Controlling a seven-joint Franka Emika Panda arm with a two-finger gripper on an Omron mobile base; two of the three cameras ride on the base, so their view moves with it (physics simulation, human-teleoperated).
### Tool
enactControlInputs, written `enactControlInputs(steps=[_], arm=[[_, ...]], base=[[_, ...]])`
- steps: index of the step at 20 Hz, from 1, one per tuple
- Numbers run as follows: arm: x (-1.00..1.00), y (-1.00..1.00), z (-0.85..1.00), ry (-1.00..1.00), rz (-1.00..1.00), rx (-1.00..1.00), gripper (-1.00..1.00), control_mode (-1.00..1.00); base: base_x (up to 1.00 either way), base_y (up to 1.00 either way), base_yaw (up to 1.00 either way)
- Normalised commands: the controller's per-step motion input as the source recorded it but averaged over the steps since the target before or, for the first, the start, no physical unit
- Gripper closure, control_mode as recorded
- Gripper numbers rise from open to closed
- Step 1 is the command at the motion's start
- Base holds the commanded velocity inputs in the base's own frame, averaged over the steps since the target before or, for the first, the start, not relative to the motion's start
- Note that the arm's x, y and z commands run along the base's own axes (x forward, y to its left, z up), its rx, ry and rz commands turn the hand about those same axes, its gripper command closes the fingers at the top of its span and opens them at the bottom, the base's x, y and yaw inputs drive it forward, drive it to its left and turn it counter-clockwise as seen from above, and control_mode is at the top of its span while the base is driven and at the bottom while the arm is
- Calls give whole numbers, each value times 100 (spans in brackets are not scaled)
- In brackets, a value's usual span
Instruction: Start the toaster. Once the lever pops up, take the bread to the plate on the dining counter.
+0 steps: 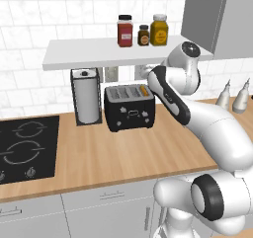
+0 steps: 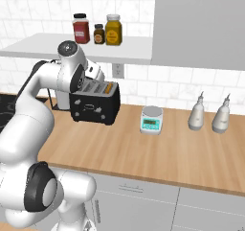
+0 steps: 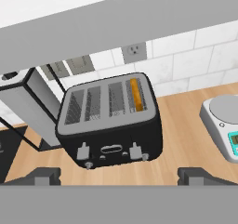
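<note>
Hand view looks down on the toaster (image 3: 110, 125), a black boxy body with a grey top cut by four slots and two small grey levers on its front face, a pale oval mark between them. The bread (image 3: 135, 94) sits upright in the rightmost slot, only its golden-orange edge showing above the rim. The toaster stands on the wood worktop (image 1: 123, 153) against the white tiled wall, under a white shelf (image 1: 99, 52).

The gripper (image 3: 120, 175) hangs above and in front of the toaster with its two dark finger tips (image 3: 44, 176) spread wide apart, nothing between them and touching nothing.

Just beside the toaster on its left stands a steel-framed paper-towel holder (image 1: 86, 96), close enough that the two nearly touch. On the right, apart from the toaster, rests a small kitchen scale (image 2: 152, 119) with a green display, and further along two pale bottles (image 2: 197, 114). A wall outlet (image 3: 134, 51) sits behind the toaster. The shelf overhead carries three jars (image 1: 143, 32), red, dark and yellow, and it overhangs the toaster's back. A black hob (image 1: 24, 148) lies in the worktop left of the towel holder.
</note>
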Motion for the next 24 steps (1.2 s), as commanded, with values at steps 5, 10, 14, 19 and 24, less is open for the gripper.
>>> enactControlInputs(steps=[5, 10, 14, 19, 24], arm=[[0, 0, 0, 0, 0, 0, -100, -100], [0, 0, 0, 0, 0, 0, -100, -100], [0, 0, 0, 0, 0, 0, -100, -100], [0, 0, 0, 0, 0, 0, -100, -100], [0, 0, 0, 0, 0, 0, -100, -100]], base=[[0, 0, 0], [0, 0, 0], [0, 0, 0], [0, 0, 0], [0, 0, 0]])
